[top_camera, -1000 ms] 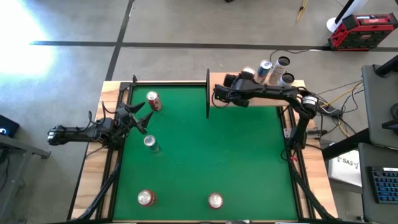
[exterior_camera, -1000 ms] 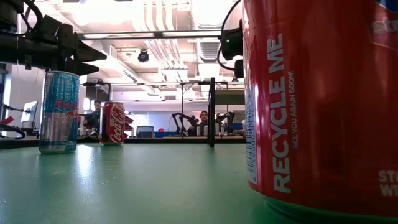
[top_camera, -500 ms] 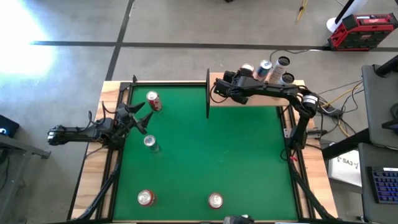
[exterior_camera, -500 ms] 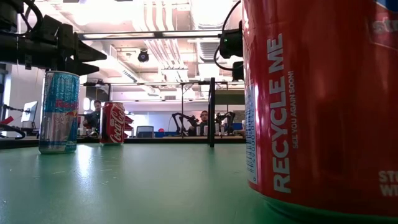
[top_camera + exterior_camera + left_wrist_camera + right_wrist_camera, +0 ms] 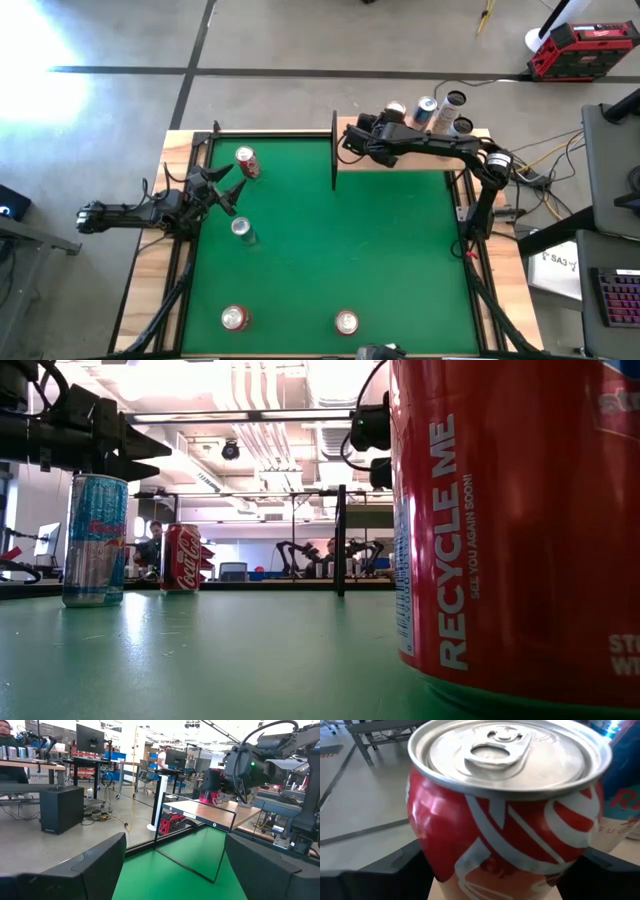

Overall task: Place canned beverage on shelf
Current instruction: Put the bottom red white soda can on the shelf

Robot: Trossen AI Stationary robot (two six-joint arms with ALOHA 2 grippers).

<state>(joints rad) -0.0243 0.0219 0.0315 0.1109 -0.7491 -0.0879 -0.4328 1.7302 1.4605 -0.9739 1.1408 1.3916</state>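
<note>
My right gripper (image 5: 390,120) is over the light-wood shelf (image 5: 412,163) at the table's far right, shut on a red and white can (image 5: 505,815). Three more cans (image 5: 440,108) stand on the shelf behind it. My left gripper (image 5: 226,186) is open and empty above the table's left edge. It is between a red cola can (image 5: 246,162) and a slim silver-blue can (image 5: 241,229), both upright on the green felt. My right gripper has the red can's upper side walls between its two fingers, one finger on each side. The fingers come at it about level. The can is upright, its top up. Its bottom is hidden, so I cannot tell if it rests on the board.
Two more red cans stand near the table's near edge (image 5: 234,318) (image 5: 346,322); the second fills the low view's right side (image 5: 520,530). A black post (image 5: 333,150) marks the shelf's left end. The middle of the felt (image 5: 340,240) is bare.
My right gripper has gone a little toward the table's far edge over the shelf, carrying the red can, which stays upright.
</note>
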